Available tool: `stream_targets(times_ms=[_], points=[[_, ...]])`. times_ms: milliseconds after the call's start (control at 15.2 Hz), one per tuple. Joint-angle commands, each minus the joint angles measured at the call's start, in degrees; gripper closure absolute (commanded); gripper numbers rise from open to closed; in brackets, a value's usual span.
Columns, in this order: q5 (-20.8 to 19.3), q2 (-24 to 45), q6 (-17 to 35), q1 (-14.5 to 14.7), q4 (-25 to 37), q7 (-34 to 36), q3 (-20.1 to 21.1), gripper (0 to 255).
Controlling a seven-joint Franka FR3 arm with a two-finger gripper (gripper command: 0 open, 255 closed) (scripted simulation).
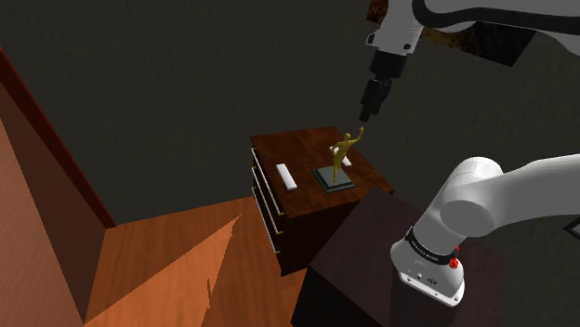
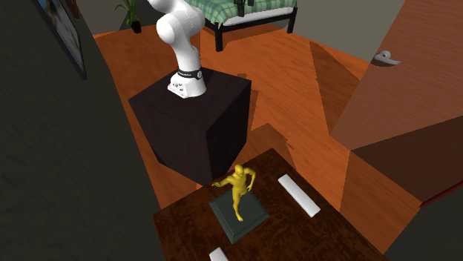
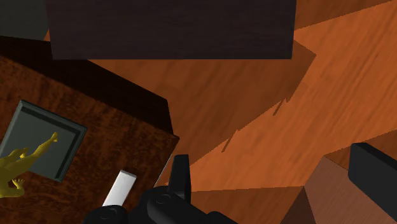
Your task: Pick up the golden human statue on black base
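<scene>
1. the golden human statue [image 2: 239, 187] stands upright on its dark square slab base [image 2: 239, 219], near the middle of the top of a dark brown wooden nightstand with drawers [image 1: 307, 154].
2. two flat white bars lie on the same top, one on each side of the base and apart from it. one white bar [image 2: 298, 194] lies toward the second exterior view's right, the other white bar [image 2: 217, 254] at that view's lower edge.
3. the black two-finger gripper [image 1: 363, 113] hangs in the air over the nightstand. in the shoulder view it sits just above the statue's raised arm and does not touch it.
4. in the wrist view the black fingers [image 3: 181, 177] stand wide apart, released. between them lies the orange wooden floor [image 3: 254, 114], and the statue is off to one side of them.
5. the white arm [image 2: 180, 37] rises from the dark box stand [image 2: 193, 126], which sits on the floor just beside the nightstand.
6. past the stand are a bed with a green plaid cover [image 2: 245, 9] and a potted plant [image 2: 132, 13].
</scene>
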Motion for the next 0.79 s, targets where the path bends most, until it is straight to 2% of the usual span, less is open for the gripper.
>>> stream_targets(times_ms=[0, 726], points=[[0.00, 0.00, 0.00, 0.00, 0.00, 0.00, 0.00, 0], [-5.60, 12.95, 12.52, -3.06, -1.38, -14.73, -12.07, 0]])
